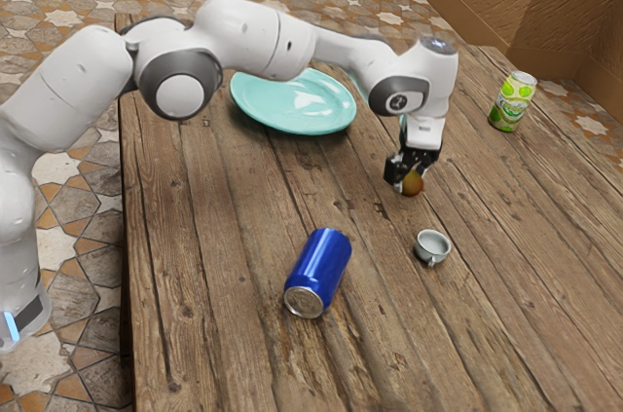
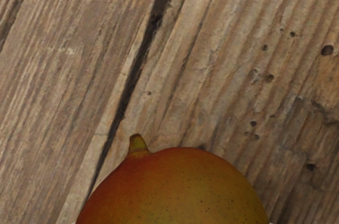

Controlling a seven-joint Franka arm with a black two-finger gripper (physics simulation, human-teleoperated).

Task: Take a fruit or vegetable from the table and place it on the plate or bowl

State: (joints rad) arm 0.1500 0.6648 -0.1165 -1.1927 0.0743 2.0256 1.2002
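Bright, even overhead light; faint soft shadows under arm (image 1: pixel 263 42) & blue can (image 1: pixel 317 273).

Support surface: wooden plank table (image 1: pixel 224 266). Teal plate (image 1: pixel 292 100): far side, lying flat. Blue can (image 1: pixel 317 272): near side, on its side. Small grey cup (image 1: pixel 432 245): upright, toward the exterior view's right of the blue can, apart from it. Green can (image 1: pixel 511 100): far, at the exterior view's right, upright.

Rough, cracked wood table (image 1: pixel 219 319), glossy metal can (image 1: pixel 318 271), smooth speckled fruit (image 2: pixel 175 192)
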